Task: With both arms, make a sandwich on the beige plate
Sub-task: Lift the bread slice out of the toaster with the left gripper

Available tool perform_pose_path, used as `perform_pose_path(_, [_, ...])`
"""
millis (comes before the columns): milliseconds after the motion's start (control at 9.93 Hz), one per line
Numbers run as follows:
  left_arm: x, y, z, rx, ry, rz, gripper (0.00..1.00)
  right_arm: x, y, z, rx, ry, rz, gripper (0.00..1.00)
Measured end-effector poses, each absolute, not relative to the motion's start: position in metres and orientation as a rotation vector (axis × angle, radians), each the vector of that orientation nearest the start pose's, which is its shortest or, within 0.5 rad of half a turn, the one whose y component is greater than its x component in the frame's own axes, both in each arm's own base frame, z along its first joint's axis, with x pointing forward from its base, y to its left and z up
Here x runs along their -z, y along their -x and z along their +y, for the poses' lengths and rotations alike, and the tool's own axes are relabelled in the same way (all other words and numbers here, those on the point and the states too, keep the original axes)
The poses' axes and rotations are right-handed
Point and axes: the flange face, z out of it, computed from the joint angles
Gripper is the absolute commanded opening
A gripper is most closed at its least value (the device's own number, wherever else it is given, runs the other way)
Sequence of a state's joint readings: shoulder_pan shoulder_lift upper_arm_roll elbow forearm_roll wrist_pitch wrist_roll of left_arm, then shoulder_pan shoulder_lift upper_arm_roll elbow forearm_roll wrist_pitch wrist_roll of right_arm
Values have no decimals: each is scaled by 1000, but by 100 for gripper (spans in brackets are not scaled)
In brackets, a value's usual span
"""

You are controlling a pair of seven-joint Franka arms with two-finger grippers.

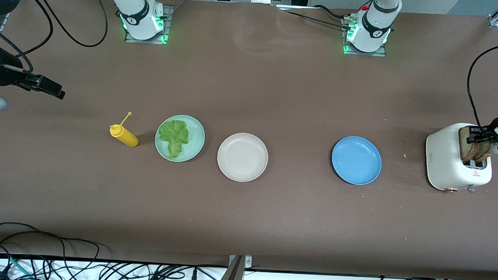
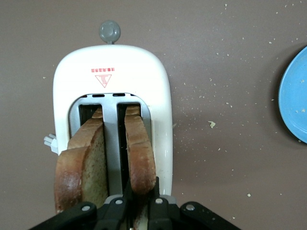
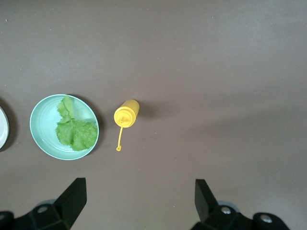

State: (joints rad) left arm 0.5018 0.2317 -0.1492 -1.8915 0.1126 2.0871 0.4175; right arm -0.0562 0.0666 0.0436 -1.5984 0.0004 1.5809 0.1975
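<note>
The beige plate [image 1: 242,156] lies bare at mid-table. A green lettuce leaf [image 1: 174,136] lies on a mint-green plate [image 1: 195,132] beside it, toward the right arm's end; both also show in the right wrist view, the leaf [image 3: 74,132] and the plate [image 3: 43,127]. Two bread slices [image 1: 476,148] stand in a white toaster [image 1: 449,161] at the left arm's end. My left gripper [image 2: 142,192] is over the toaster [image 2: 112,72], shut on one bread slice [image 2: 140,153]; the other slice [image 2: 86,163] stands free. My right gripper [image 3: 140,199] is open and empty, in the air over bare table past the mustard bottle.
A yellow mustard bottle [image 1: 124,135] stands beside the mint-green plate toward the right arm's end. A blue plate [image 1: 356,160] lies between the beige plate and the toaster. Crumbs lie around the toaster.
</note>
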Motion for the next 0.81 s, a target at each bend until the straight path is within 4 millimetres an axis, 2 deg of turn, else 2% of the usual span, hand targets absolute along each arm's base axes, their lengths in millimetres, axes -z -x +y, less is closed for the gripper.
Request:
perform_pose_path(101, [-389, -570, 215, -84, 3089, 196, 0, -575, -572, -8, -134, 3126, 330, 100])
perform_pose_path(201, [-407, -577, 207, -90, 3090, 216, 0, -574, -572, -8, -135, 3126, 329, 100])
perform_pose_path(403, [-468, -593, 187, -99, 3086, 267, 0, -574, -572, -8, -136, 3126, 329, 100])
perform_pose_path(503, [-498, -600, 169, -91, 3080, 306, 0, -574, -572, -8, -137, 3126, 329, 100])
perform_pose_path(604, [-517, -606, 149, -90, 3074, 351, 0, -574, -572, -8, -137, 3126, 328, 100])
perform_pose_path(805, [-525, -613, 92, -134, 3081, 454, 0, -573, -572, -8, -138, 3126, 328, 100])
